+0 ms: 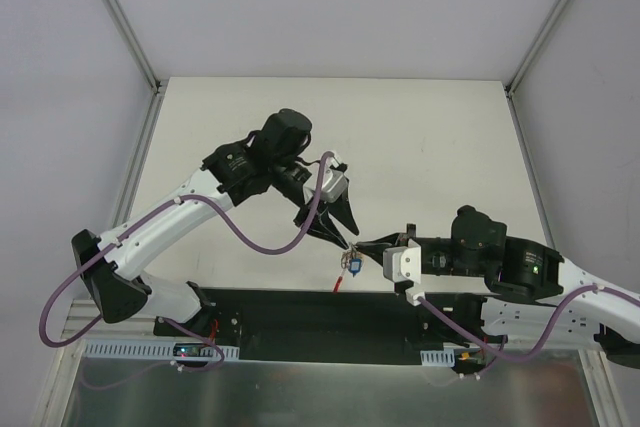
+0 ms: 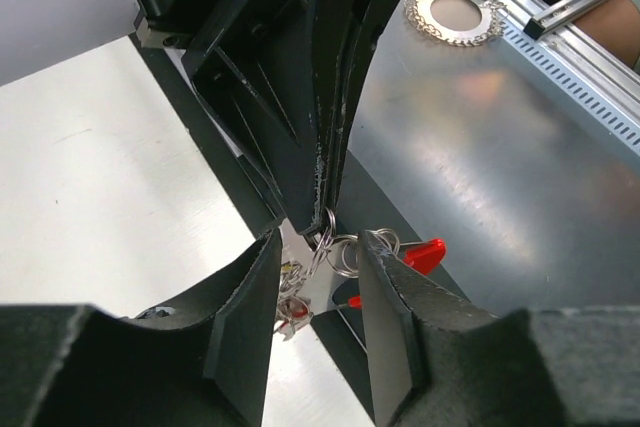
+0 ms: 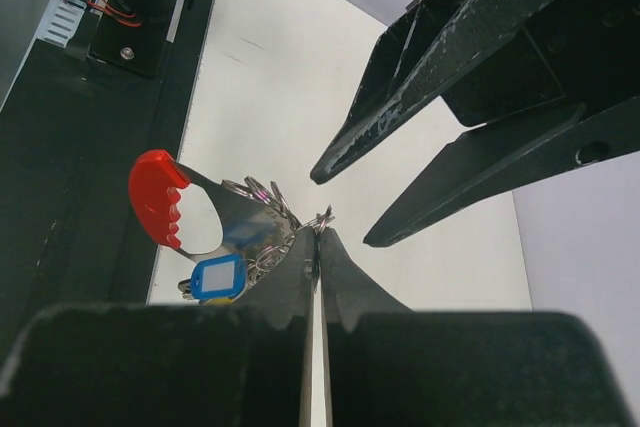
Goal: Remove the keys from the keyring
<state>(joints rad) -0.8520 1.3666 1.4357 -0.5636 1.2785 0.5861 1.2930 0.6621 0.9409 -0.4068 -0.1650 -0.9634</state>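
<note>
slippage is the worry. over the white tabletop (image 1: 420, 137), near its front edge, the black right gripper (image 3: 318, 237) is pinched together on the hanging bunch. the black left gripper (image 2: 322, 247) stands apart, one finger either side of it. small silvery keys with red and blue plastic heads (image 3: 217, 277) dangle below. the thin silvery wire keyring (image 2: 342, 252) sits at the right tips. if the left bites a key blade instead of a coil, its pull could tear the bunch from that slim pinch.
</note>
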